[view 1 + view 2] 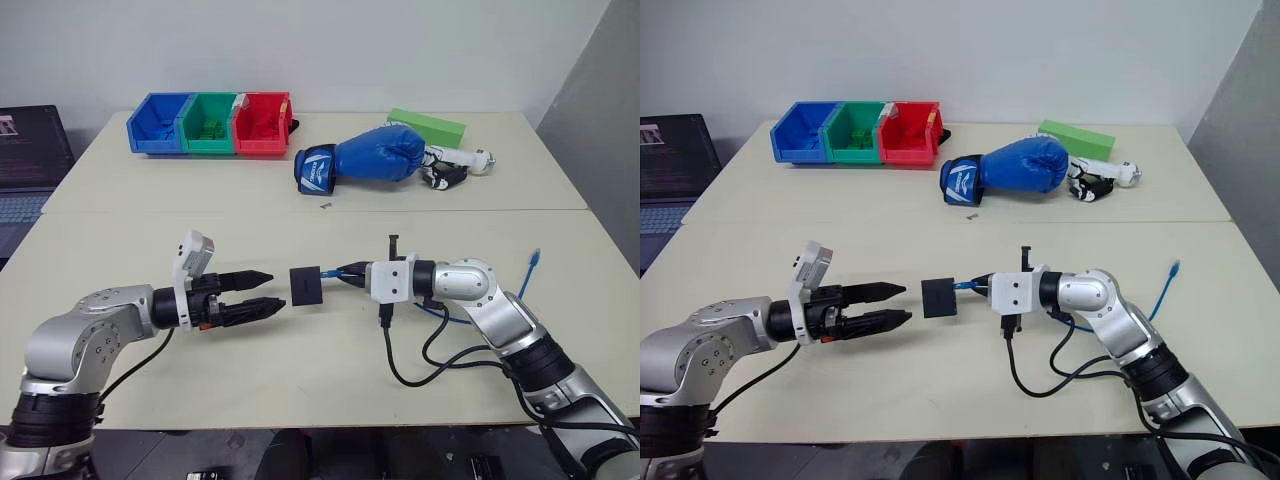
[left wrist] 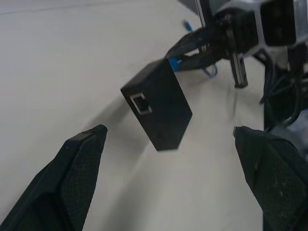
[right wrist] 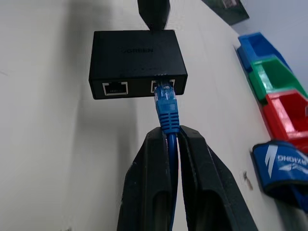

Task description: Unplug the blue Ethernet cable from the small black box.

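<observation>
The small black box (image 1: 305,286) hangs just above the table, carried by the blue Ethernet cable (image 3: 167,108), whose plug sits in one of two ports on the box's edge. My right gripper (image 1: 348,273) is shut on the cable just behind the plug and points left. The cable runs back under the right arm, and its free end (image 1: 535,258) lies on the table at the right. My left gripper (image 1: 277,288) is open and points right, its tips just short of the box. In the left wrist view the box (image 2: 159,108) floats ahead, between the spread fingers (image 2: 82,163).
Blue, green and red bins (image 1: 210,123) stand at the back left. A blue boxing glove (image 1: 365,160), a green block (image 1: 427,126) and small white and black items (image 1: 455,165) lie at the back. A laptop (image 1: 25,160) sits off the table's left. Black arm cables (image 1: 440,360) loop beside the right arm.
</observation>
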`<state>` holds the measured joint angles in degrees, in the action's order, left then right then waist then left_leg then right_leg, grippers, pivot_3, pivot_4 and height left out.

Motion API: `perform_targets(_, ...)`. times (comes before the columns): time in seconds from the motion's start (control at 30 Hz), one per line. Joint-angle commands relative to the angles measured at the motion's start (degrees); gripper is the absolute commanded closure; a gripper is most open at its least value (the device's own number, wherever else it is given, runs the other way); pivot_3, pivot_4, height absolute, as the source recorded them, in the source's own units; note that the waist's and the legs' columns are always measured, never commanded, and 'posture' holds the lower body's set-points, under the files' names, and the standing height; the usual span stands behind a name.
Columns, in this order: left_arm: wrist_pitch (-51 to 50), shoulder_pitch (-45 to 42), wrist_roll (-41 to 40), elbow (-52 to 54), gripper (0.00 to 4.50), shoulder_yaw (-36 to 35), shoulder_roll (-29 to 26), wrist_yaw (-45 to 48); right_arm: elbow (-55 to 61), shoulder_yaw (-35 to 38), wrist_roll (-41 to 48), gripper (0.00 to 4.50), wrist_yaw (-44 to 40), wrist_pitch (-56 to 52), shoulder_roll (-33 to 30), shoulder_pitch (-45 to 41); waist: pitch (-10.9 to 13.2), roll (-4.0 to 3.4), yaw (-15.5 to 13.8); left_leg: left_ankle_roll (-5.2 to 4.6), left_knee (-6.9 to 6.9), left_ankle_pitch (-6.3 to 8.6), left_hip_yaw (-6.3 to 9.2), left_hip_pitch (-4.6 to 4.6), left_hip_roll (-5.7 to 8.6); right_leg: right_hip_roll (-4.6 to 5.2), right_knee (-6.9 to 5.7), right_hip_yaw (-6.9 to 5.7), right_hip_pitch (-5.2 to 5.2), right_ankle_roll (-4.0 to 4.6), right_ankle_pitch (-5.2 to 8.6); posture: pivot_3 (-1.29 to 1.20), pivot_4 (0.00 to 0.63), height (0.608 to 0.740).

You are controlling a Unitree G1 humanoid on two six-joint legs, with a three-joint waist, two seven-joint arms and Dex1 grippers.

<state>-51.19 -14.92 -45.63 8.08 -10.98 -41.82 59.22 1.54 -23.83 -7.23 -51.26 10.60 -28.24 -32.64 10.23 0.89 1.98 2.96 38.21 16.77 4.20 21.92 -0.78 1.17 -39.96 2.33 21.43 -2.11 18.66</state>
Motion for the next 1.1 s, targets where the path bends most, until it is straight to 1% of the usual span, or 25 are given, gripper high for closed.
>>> perform_targets(0.03, -1.96, -2.09, -3.06, -0.6, 0.0, -1.44, 1.96, -2.03, 4.35, 1.11, 1.78, 4.48, -1.31, 0.15, 0.45, -1.79, 0.0, 0.0, -0.03, 0.0, 0.01, 0.0, 0.0, 0.0, 0.0, 0.0, 0.0, 0.0, 0.0, 0.0, 0.0, 0.0, 0.15, 0.74)
perform_targets(0.23, -5.72, -2.96, -6.74, -1.47, 0.0, -1.3, 3.49, -2.29, 5.91, 2.03, 3.09, 4.48, -1.51, -1.66, 1.3, -2.88, 0.0, 0.0, 0.02, 0.03, 0.01, -0.02, 0.01, -0.01, -0.01, 0.02, 0.0, 0.01, 0.01, 0.0, 0.0, 0.0, 0.15, 0.74)
perform_targets(0.43, -11.23, -3.72, -12.97, -2.68, 0.0, -4.21, 5.37, -4.94, 5.86, 3.35, 4.29, 4.48, -1.61, -3.57, 1.12, -3.37, 0.0, 0.0, -0.06, 0.06, 0.02, -0.03, 0.02, -0.01, 0.01, 0.05, 0.0, 0.01, 0.0, 0.0, 0.0, 0.0, 0.15, 0.74)
perform_targets(0.63, -12.62, -4.49, -14.51, -4.16, 0.0, -5.05, 6.08, -7.04, 6.17, 4.1, 5.13, 4.48, -2.22, -4.67, 0.63, -3.65, 0.0, 0.01, -0.06, 0.06, 0.03, -0.04, 0.03, -0.01, 0.02, 0.09, 0.0, 0.01, -0.01, 0.0, 0.0, 0.0, 0.15, 0.74)
perform_targets(0.83, -14.68, -4.64, -16.09, -4.67, 0.0, -4.29, 5.8, -6.48, 6.33, 4.42, 5.22, 4.49, -2.82, -4.72, 0.14, -4.01, -0.01, 0.0, -0.06, 0.07, 0.03, -0.04, 0.03, -0.01, 0.01, 0.09, 0.01, 0.02, 0.0, 0.0, 0.0, 0.0, 0.15, 0.74)
perform_targets(0.9, -14.65, -4.85, -15.89, -4.8, 0.37, -3.78, 5.91, -6.38, 6.49, 4.39, 5.2, 4.49, -2.91, -4.57, 0.03, -4.15, 0.0, 0.0, -0.06, 0.08, 0.03, -0.04, 0.03, -0.01, 0.02, 0.09, 0.01, 0.02, 0.0, 0.0, 0.0, 0.0, 0.15, 0.74)
perform_targets(0.93, -14.63, -4.98, -15.67, -4.9, 0.48, -3.39, 5.88, -6.1, 6.58, 4.33, 5.13, 4.49, -2.9, -4.42, 0.01, -4.22, -0.01, 0.0, -0.06, 0.08, 0.03, -0.04, 0.03, -0.01, 0.02, 0.09, 0.01, 0.02, 0.0, 0.0, 0.0, 0.0, 0.15, 0.74)
perform_targets(1.1, -13.95, -6.08, -14.48, -5.9, 1.45, -1.82, 6.09, -5.16, 6.9, 3.9, 4.47, 4.49, -2.7, -3.37, -0.05, -4.46, 0.0, 0.0, -0.07, 0.1, 0.03, -0.06, 0.03, -0.01, 0.02, 0.09, 0.01, 0.01, 0.0, 0.0, 0.0, 0.0, 0.15, 0.74)
